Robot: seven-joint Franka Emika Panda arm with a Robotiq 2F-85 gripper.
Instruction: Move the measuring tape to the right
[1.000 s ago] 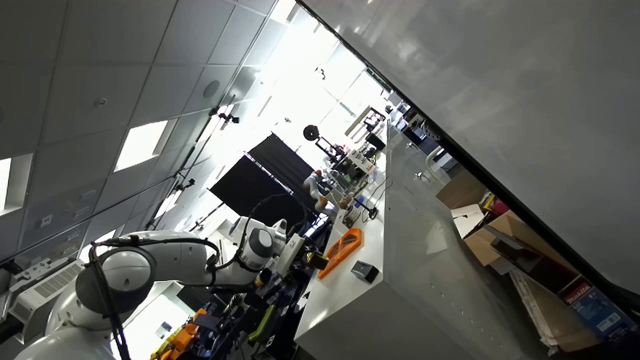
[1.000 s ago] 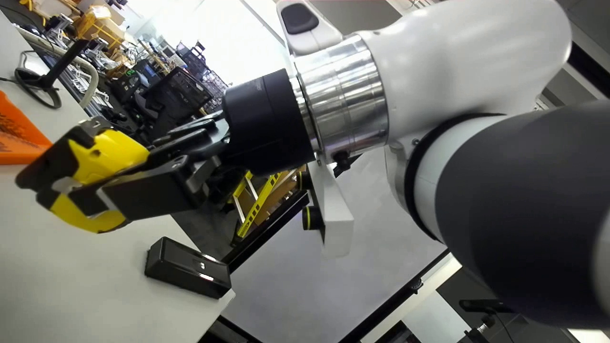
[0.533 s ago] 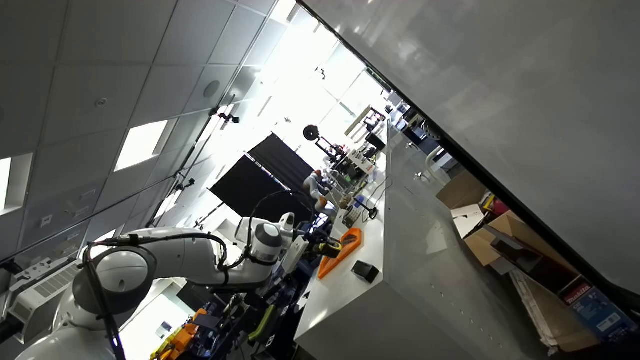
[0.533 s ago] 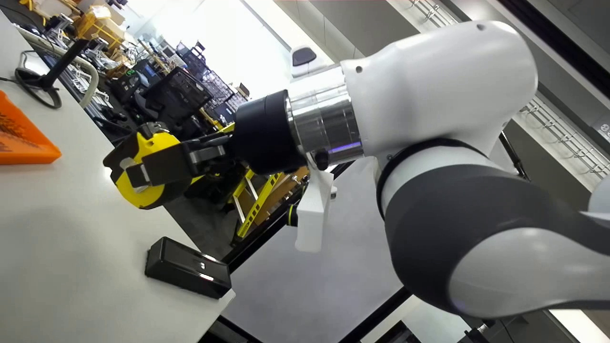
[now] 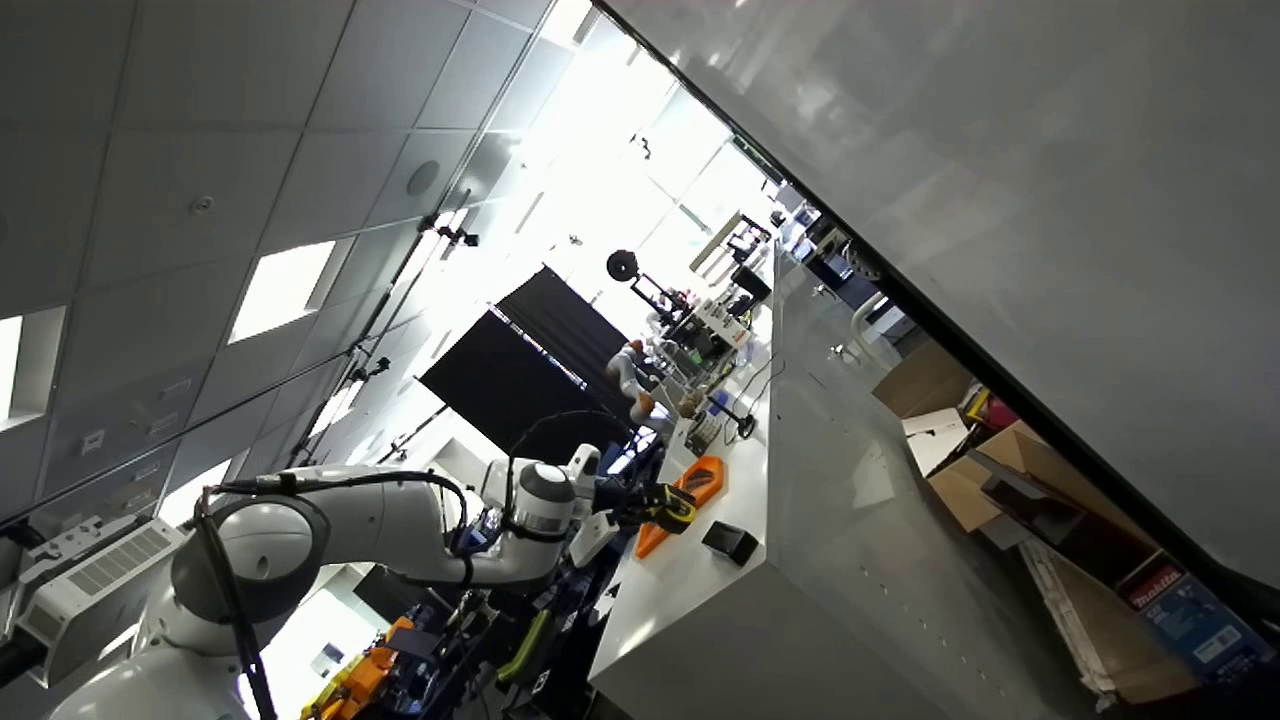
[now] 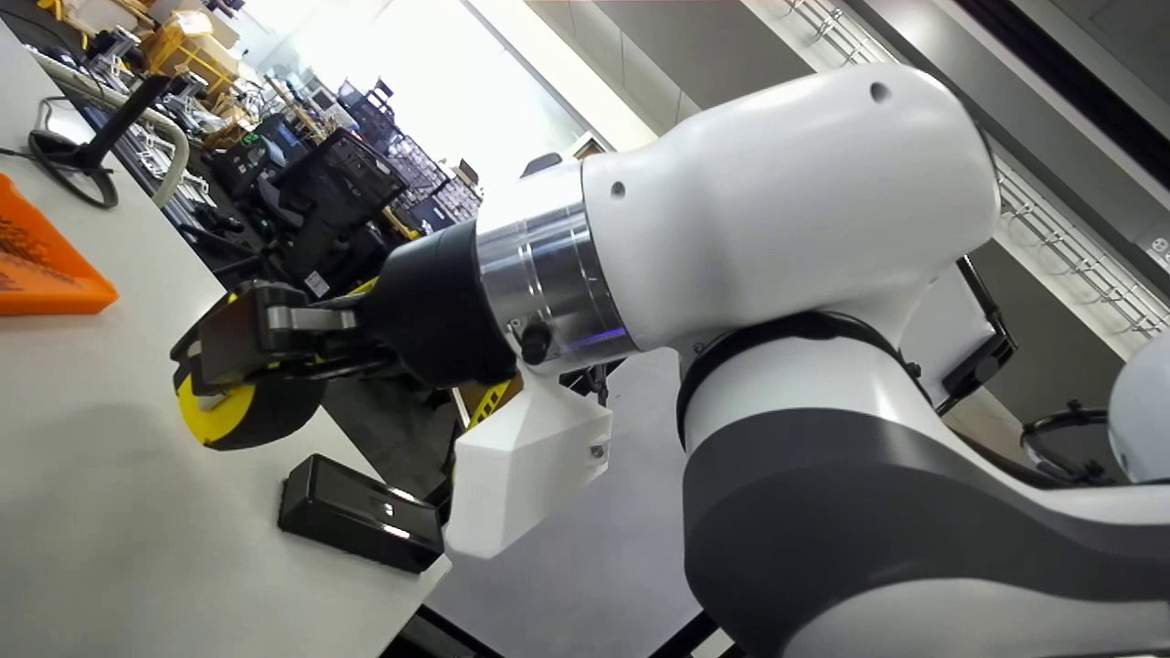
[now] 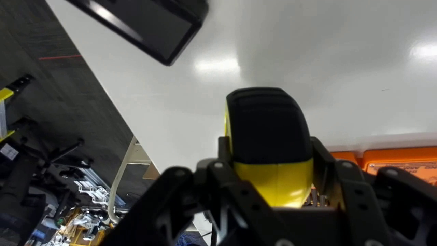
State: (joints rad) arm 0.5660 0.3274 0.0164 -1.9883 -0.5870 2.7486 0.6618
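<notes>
White tabletop (image 7: 341, 78): the ground I'm working over. Panda arm (image 6: 823, 201): reaching in to it, the only arm I have here. Orange case (image 7: 403, 159): lower right in the wrist view, cut off by the frame. Robotiq gripper (image 7: 271, 148): fingers (image 7: 321, 159) clamped on the task's thing, last on this list. Glossy black box (image 6: 361, 516): near the tabletop's corner, upper left in the wrist view, apart from the gripper.

Measuring tape (image 7: 268, 130): between the fingers, squeezed across its thin way, broad faces to the pads. Key relation: it lies straight in line with the gripper, rim running on past the fingertips, so I'd expect its rounded black end to meet the tabletop first. In the wrist view it stands between box and case. I read it as held off the surface; no contact shows.

Judgement: pick-up done, setting down not yet. Both exterior views are badly tilted, so I can't settle which way counts as right. Next wants a level sideways carry; on one side the box is the thing to clip, on the other the case.
</notes>
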